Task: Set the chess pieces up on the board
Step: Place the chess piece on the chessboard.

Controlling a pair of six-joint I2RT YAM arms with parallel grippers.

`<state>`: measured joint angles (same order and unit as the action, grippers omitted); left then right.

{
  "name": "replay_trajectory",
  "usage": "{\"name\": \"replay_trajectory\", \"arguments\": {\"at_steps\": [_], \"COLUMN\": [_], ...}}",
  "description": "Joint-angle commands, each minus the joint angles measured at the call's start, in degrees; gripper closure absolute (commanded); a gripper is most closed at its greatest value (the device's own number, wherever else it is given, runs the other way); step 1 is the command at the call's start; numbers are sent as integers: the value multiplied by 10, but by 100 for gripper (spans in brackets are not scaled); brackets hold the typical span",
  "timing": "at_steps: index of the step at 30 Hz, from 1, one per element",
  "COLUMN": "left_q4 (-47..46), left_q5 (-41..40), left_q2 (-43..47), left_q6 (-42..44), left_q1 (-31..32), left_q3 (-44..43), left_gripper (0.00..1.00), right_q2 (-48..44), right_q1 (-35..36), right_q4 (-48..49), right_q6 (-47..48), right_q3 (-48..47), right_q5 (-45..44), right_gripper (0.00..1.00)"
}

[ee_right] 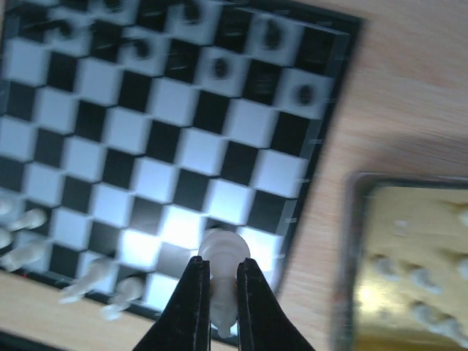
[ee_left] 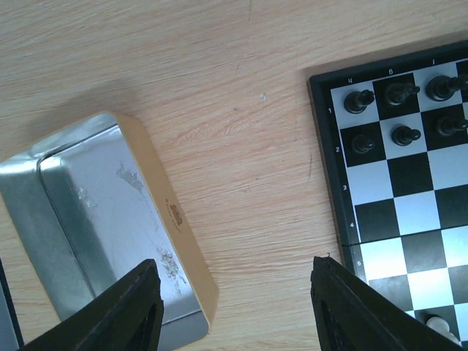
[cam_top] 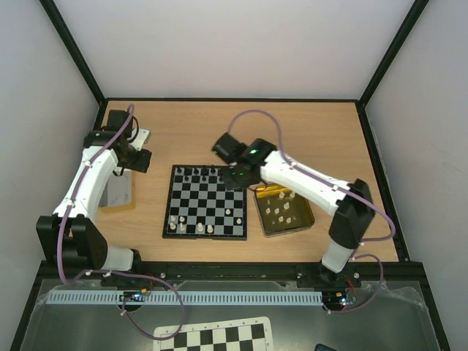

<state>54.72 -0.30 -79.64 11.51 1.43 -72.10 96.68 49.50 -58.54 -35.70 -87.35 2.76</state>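
Note:
The small chessboard [cam_top: 206, 202] lies mid-table, with black pieces [cam_top: 197, 172] on its far rows and several cream-white pieces [cam_top: 191, 226] on its near rows. My right gripper [cam_top: 235, 178] hangs over the board's far right part. In the right wrist view it [ee_right: 221, 276] is shut on a white piece [ee_right: 223, 256], held above the board [ee_right: 183, 139]. My left gripper [cam_top: 139, 159] is left of the board, open and empty. In the left wrist view it [ee_left: 234, 292] is over bare wood between a tin lid [ee_left: 88, 219] and the board's edge [ee_left: 325, 161].
A square gold tin [cam_top: 284, 211] with several white pieces stands right of the board. A silver tin lid [cam_top: 117, 191] lies to the left of the board. A larger printed checkered sheet [cam_top: 212, 338] lies below the table's near edge.

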Motion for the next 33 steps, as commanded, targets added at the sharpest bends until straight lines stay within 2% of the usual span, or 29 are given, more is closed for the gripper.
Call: {"name": "replay_trajectory", "arguments": {"at_steps": [1, 4, 7, 12, 17, 27, 33], "left_q4": [19, 16, 5, -10, -9, -13, -15], "left_q5": [45, 71, 100, 125, 148, 132, 129], "left_q2": [3, -5, -4, 12, 17, 19, 21], "left_q6": [6, -4, -14, -28, -46, -58, -58], "left_q1": [-13, -15, -15, -15, -15, -15, -15], "left_q3": [-23, -34, -37, -17, -6, -5, -3], "left_gripper": [43, 43, 43, 43, 43, 43, 43], "right_q2": [96, 160, 190, 208, 245, 240, 250], "right_q1": [105, 154, 182, 206, 233, 239, 239], "right_q4": [-67, -81, -57, -13, -11, -3, -16], "right_q6": [-69, -107, -144, -199, -211, -226, -234], "right_q3": [-117, -205, -245, -229, -243, -198, -205], "right_q5": [-40, -37, -21, -10, -8, -48, -64], "right_gripper": [98, 98, 98, 98, 98, 98, 98]}}
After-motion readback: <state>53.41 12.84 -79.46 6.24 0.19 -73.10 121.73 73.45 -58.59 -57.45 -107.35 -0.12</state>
